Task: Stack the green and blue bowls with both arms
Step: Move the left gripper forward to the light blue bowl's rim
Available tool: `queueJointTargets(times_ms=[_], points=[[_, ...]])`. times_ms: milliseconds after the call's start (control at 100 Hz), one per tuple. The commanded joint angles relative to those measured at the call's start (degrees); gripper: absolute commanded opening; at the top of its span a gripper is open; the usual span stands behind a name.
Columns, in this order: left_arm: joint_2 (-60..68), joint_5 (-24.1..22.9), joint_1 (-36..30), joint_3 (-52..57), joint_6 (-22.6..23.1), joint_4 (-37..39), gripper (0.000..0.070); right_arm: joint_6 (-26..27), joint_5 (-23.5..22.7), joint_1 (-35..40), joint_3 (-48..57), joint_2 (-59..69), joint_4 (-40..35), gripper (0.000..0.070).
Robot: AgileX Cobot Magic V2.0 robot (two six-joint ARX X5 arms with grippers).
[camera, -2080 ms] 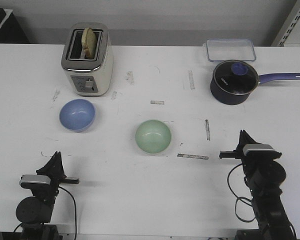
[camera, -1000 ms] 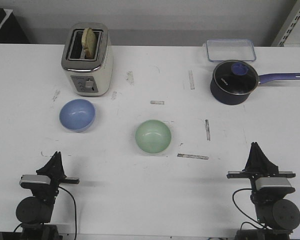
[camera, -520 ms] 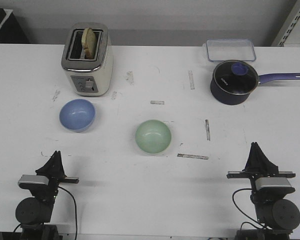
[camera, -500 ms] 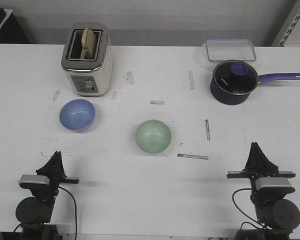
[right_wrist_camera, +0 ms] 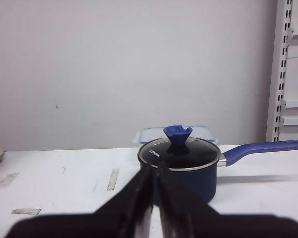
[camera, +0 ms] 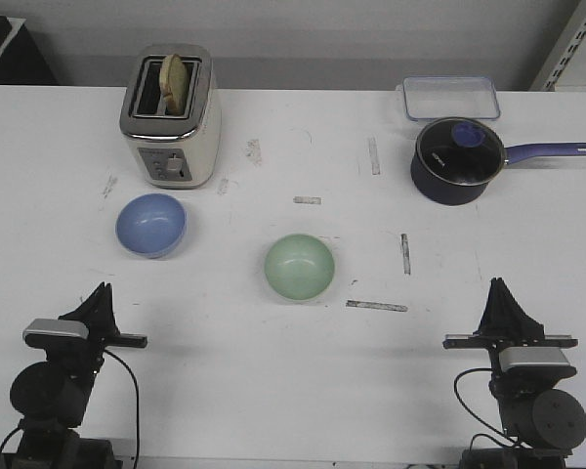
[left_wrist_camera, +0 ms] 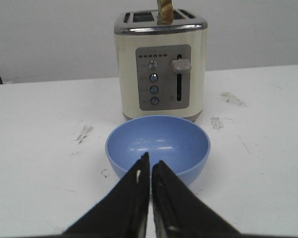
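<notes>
The light blue bowl (camera: 151,224) sits upright on the white table, left of centre, in front of the toaster. The pale green bowl (camera: 299,266) sits upright near the table's middle. The two bowls are apart. My left gripper (camera: 100,293) is shut and empty near the front left edge. In the left wrist view the left gripper (left_wrist_camera: 150,159) points at the blue bowl (left_wrist_camera: 158,148) just ahead. My right gripper (camera: 500,286) is shut and empty near the front right edge. In the right wrist view the right gripper (right_wrist_camera: 154,167) faces the saucepan; the green bowl is out of that view.
A cream toaster (camera: 170,116) with a slice of bread stands at the back left. A dark blue lidded saucepan (camera: 459,159) with its handle to the right stands at the back right. A clear plastic container (camera: 450,97) lies behind it. Tape strips mark the table.
My right arm drew back a little to the right and turned slightly to point straight forward and has stayed there. My left arm has risen a little. The bowls have not moved.
</notes>
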Motion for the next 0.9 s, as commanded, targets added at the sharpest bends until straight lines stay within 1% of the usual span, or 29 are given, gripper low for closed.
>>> queueJointTargets(times_ms=[0,400,470,530,570,700,750,890], points=[[3.72,-0.11,0.11,2.64,0.5,0.74,0.0001,-0.17,-0.11,0.04,0.13,-0.13,0.57,0.0005],[28.52,-0.09,0.11,15.28,-0.02,0.68,0.0001,-0.17,-0.11,0.04,0.13,-0.13,0.57,0.0005],[32.15,-0.11,0.11,17.73,-2.93,0.17,0.0001,-0.2,-0.11,0.04,0.13,-0.11,0.57,0.0005],[35.08,-0.11,0.11,20.28,-5.7,-1.75,0.0001,-0.17,-0.11,0.04,0.13,-0.13,0.57,0.0005],[37.0,-0.07,0.11,22.21,-6.73,-3.61,0.0001,-0.2,-0.09,0.04,0.13,-0.13,0.57,0.0005],[43.78,-0.15,0.68,29.03,-6.78,-8.79,0.0002,-0.17,-0.11,0.04,0.13,-0.13,0.57,0.0005],[46.12,-0.13,1.16,31.82,-7.52,-10.51,0.0001,-0.17,-0.11,0.04,0.13,-0.13,0.57,0.0005],[51.8,-0.07,1.68,39.34,-13.88,-18.01,0.0001,-0.2,-0.11,0.04,0.13,-0.13,0.57,0.0005]])
